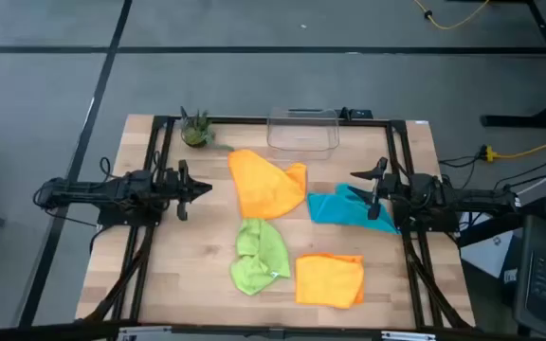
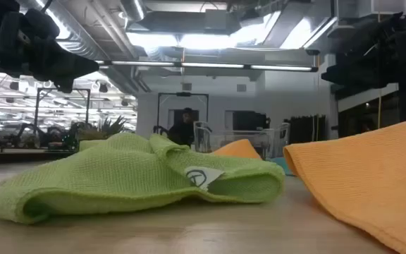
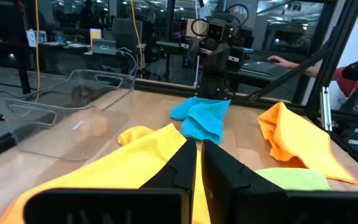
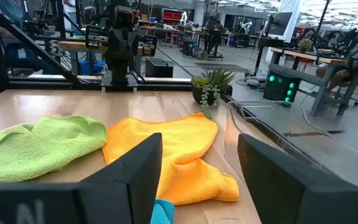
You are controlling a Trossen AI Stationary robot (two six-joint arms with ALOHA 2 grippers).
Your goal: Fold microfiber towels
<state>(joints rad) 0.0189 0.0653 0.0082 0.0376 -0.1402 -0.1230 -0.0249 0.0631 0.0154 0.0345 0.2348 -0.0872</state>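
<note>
Your high view looks straight down on the whole table. Your low view sits at tabletop level, close against the lime green towel, facing the room. Each wrist view looks forward past its own fingers across the table at the opposite arm. All four share the lime green towel.

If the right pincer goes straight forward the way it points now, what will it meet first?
Can't tell. The open right pincer is raised above the table, with the teal towel just below it and the big orange towel lying farther on, but its exact height is unclear, and so is what it would meet first.
</note>
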